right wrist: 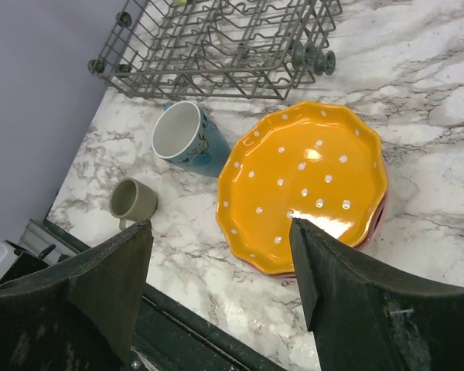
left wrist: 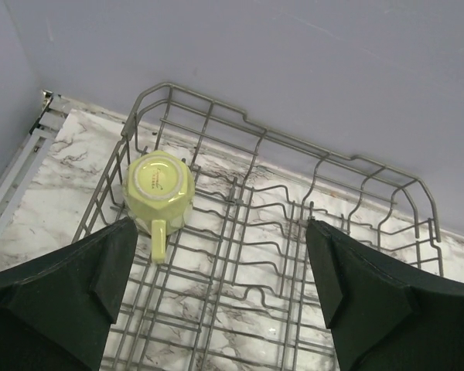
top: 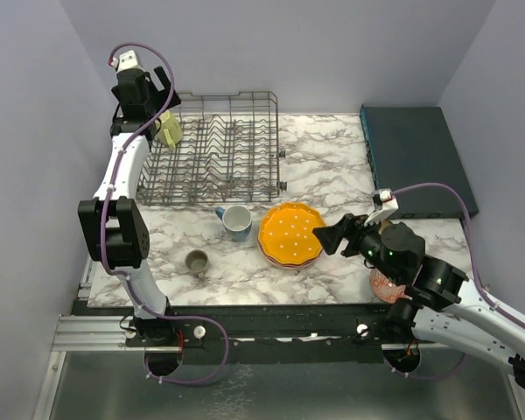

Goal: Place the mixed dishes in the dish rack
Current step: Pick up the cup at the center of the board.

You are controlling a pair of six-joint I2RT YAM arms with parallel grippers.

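Top view: dish rack (top: 214, 149) far left on the table (top: 332, 166). Yellow mug (top: 168, 131) is in its left end, under the left gripper (top: 162, 112). Blue mug (top: 236, 222), grey mug (top: 197, 261) and orange plate (top: 290, 234) are nearer. Right gripper (top: 331, 234) is at the plate's right edge.

Left wrist: the yellow mug sits upside down in the rack, with the fingers (left wrist: 93, 286) spread wide and empty.

Right wrist: the orange plate is stacked on a pink plate (right wrist: 377, 220); the fingers (right wrist: 116, 270) are spread and hold nothing.
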